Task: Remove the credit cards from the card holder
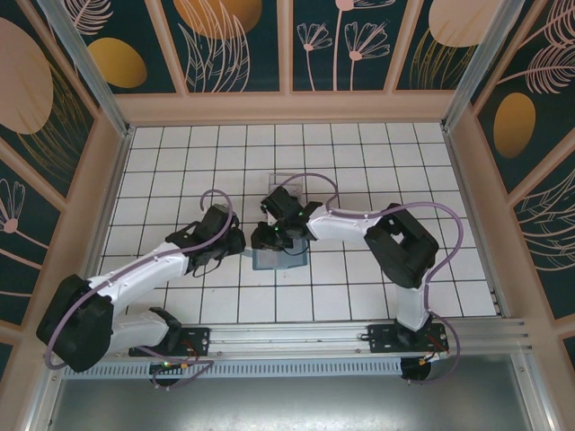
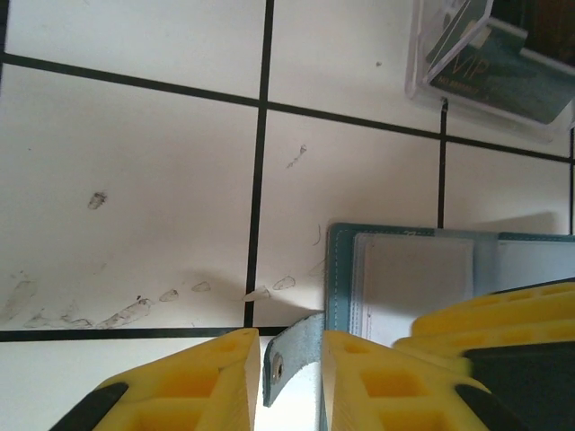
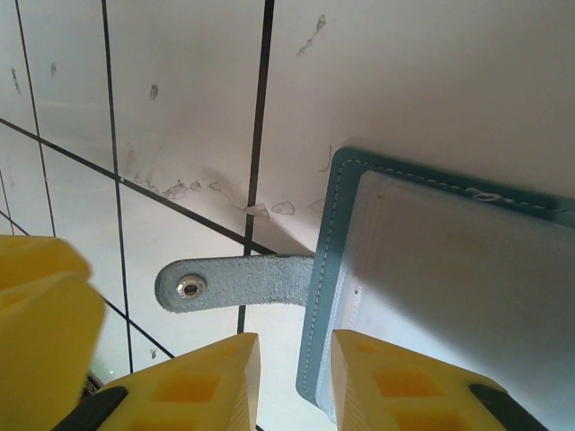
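- At the near edge of the table (image 1: 359, 296), seen from above: both arm bases on a metal rail (image 1: 296, 337), arms angled inward toward the centre tiles.
- Just past the elbows: left gripper (image 1: 239, 241) and right gripper (image 1: 268, 237) close side by side, at the left end of the card holder (image 1: 280, 258).
- From the left wrist: left gripper (image 2: 289, 343) spread, yellow fingers (image 2: 193, 386) apart with bare tile in the gap. Snap strap (image 2: 286, 355) lying between them, not pinched.
- From the right wrist: right gripper (image 3: 296, 346) spread too. One finger (image 3: 404, 386) over the near corner of the card holder (image 3: 449, 269), the other on the strap side. Pressing or merely hovering, cannot tell from this angle.
- Card holder slate-blue with a stitched border, lying open and flat on the white tiles. Strap (image 3: 234, 280) sticking out sideways, metal snap facing up.
- Inside the open face: clear pocket with a pale rectangle (image 2: 413, 278) behind it, possibly a white card, too washed out to be sure.
- Farther out: clear plastic tray (image 2: 420, 76), apart from the card holder, on the tiles beyond it. One dark teal credit card (image 2: 508, 76) inside, lettered "VIP".
- Farthest: dark wall panels (image 1: 234, 45) with leaf and flower prints.
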`<action>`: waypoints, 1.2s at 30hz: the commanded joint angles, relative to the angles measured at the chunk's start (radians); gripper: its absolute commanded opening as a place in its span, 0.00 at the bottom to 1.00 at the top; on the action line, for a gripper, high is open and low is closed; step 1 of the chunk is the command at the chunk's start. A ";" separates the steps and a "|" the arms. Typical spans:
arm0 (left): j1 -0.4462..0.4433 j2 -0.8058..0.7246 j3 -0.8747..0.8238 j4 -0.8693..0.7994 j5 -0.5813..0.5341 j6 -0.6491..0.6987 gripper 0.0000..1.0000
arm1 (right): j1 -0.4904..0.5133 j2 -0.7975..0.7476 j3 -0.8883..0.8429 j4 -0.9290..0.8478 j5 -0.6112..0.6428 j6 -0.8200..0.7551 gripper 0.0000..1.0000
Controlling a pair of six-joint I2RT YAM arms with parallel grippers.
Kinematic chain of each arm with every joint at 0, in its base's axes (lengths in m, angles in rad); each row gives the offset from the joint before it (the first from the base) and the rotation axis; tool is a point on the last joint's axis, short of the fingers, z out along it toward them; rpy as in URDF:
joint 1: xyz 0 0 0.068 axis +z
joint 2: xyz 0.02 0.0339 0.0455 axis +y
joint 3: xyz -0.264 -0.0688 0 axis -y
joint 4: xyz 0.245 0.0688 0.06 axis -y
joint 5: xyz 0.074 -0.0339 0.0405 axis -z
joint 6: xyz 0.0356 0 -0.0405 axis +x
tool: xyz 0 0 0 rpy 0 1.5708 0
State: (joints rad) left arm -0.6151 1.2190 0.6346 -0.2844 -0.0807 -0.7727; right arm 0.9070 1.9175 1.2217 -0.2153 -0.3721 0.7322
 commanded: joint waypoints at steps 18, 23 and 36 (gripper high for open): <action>0.005 -0.032 -0.018 -0.009 -0.027 -0.003 0.26 | 0.031 0.081 0.083 -0.162 0.095 -0.011 0.30; 0.006 -0.025 -0.015 -0.008 -0.026 -0.003 0.26 | 0.039 0.083 0.119 -0.250 0.174 -0.021 0.33; 0.005 0.005 -0.004 0.002 -0.010 0.009 0.26 | 0.093 0.156 0.264 -0.468 0.383 -0.047 0.42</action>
State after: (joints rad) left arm -0.6151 1.2163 0.6277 -0.2844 -0.0879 -0.7719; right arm 0.9878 2.0399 1.4521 -0.5770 -0.0818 0.7010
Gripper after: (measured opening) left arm 0.264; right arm 0.416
